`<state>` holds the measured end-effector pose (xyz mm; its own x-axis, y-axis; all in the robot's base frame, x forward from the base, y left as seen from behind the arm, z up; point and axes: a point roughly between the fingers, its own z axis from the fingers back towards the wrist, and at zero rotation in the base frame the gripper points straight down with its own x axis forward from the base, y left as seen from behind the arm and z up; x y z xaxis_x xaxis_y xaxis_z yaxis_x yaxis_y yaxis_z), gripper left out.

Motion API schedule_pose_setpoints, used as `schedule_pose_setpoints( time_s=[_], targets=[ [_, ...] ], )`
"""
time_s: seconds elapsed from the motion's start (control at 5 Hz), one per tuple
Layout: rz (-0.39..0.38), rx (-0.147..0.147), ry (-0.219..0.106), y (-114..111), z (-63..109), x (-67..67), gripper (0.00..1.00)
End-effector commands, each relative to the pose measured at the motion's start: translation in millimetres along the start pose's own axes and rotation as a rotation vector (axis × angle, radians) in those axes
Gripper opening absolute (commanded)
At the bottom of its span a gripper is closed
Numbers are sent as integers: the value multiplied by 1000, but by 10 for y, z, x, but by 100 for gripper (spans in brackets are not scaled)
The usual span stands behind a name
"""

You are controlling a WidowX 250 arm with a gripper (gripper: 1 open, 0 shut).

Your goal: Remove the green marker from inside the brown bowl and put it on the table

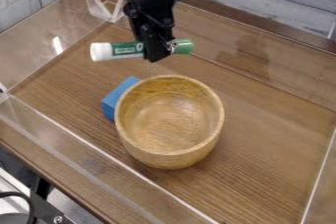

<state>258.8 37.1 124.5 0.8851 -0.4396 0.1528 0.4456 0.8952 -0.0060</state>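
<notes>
The black gripper (156, 51) points straight down with its jaws clamped on the middle of the green marker (140, 48), which lies level in the air, white cap end to the left and green end poking out to the right. It hangs above the surface (262, 81), just behind the far rim of the brown bowl (170, 122), clear of it. A blue block (118, 94) sits touching the bowl's left side.
</notes>
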Motion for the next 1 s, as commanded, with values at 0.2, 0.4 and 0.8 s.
schedule_pose_setpoints(
  time_s=[0.2,0.4,0.8],
  targets=[
    [-26,58,-58,-35,103,49,0],
    [-38,65,-68,-40,96,55,0],
    [-64,81,-87,-51,69,71,0]
  ],
)
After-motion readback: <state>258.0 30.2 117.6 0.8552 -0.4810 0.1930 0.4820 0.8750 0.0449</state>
